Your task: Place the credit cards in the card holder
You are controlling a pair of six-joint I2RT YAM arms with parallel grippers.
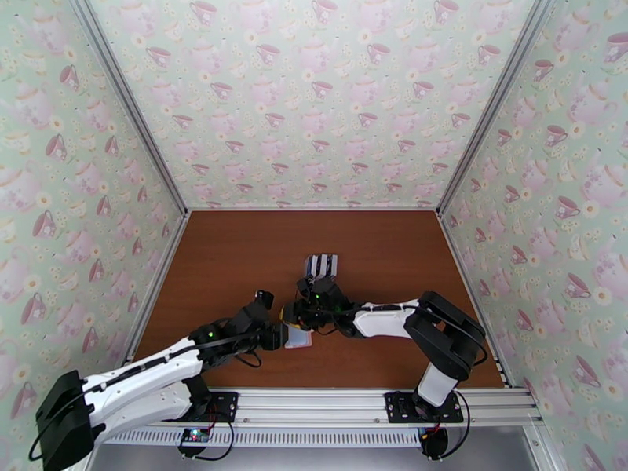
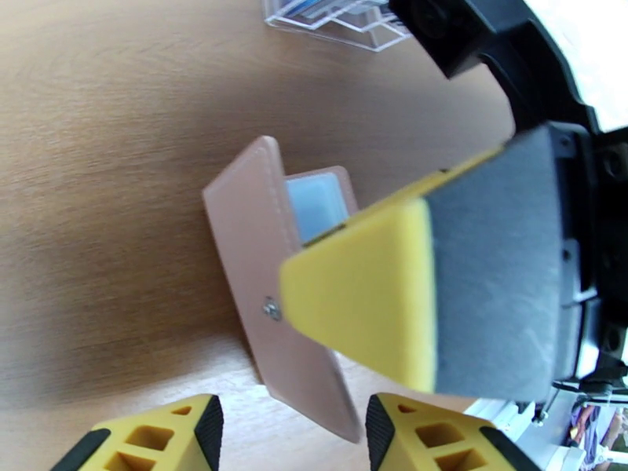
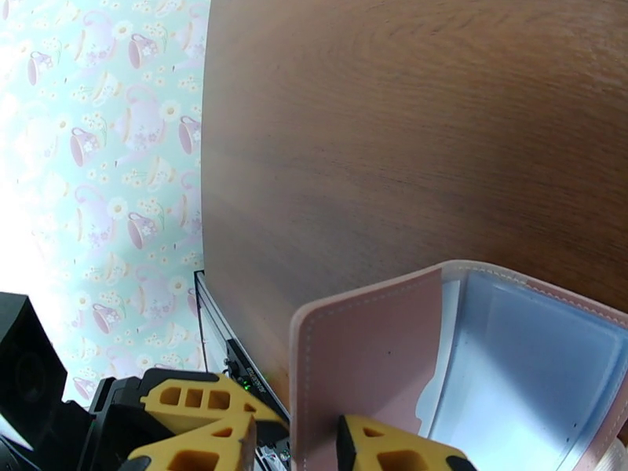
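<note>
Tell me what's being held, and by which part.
The right end effector grips the open card holder by its pink cover's edge; the left end effector holds nothing.

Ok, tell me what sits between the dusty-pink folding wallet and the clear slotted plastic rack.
Bare brown table lies between pink wallet and clear rack, in the left wrist view.

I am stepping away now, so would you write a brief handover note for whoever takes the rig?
Grippers: the left gripper is open, just short of the card holder. The right gripper looks closed on the holder's pink cover, holding it open near the table's front edge.
Things: the credit cards stand in the clear rack behind the holder.
Done: the holder is open. I cannot tell if a sleeve is filled.
Left: move the cards from the rack into the sleeves.
</note>
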